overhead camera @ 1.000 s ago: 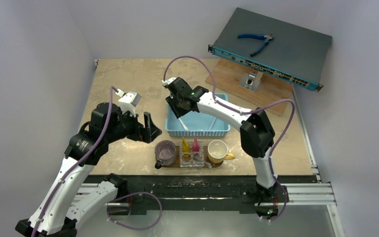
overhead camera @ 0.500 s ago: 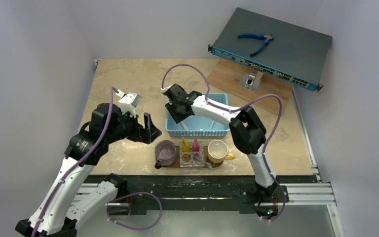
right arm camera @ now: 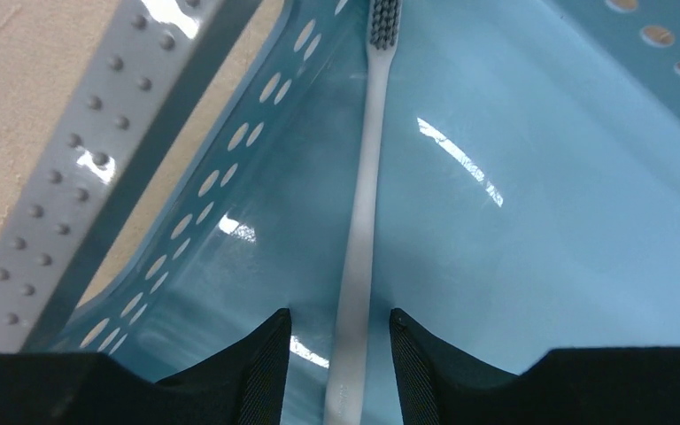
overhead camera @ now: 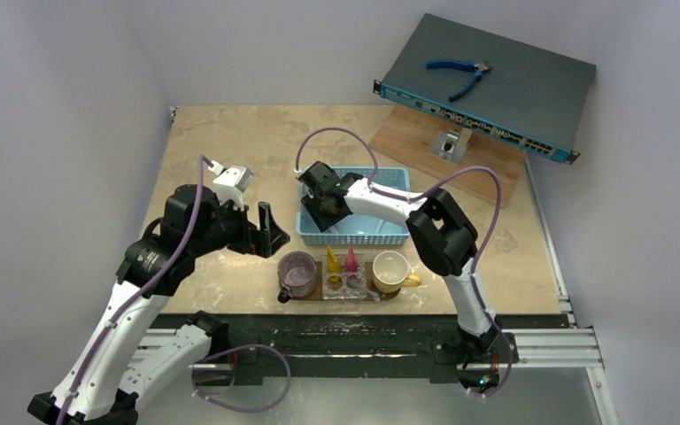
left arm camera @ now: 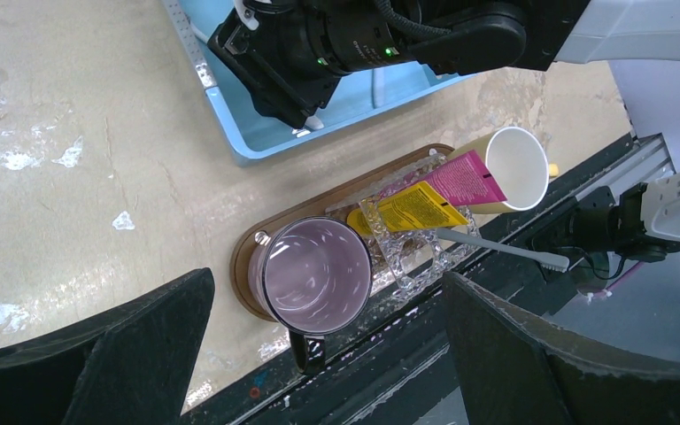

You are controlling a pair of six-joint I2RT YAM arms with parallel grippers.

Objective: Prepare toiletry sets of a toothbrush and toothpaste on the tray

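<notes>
Straddling toothbrush (right arm camera: 363, 221) in basket (right arm camera: 540, 230), right jaws narrowly parted

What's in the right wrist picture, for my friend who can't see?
A white toothbrush lies in a light-blue basket. The right gripper has black fingers either side of its handle, with small gaps.

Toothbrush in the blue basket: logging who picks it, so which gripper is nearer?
Right. The right gripper straddles the toothbrush handle inside the basket; the left gripper hangs outside, to its left.
</notes>
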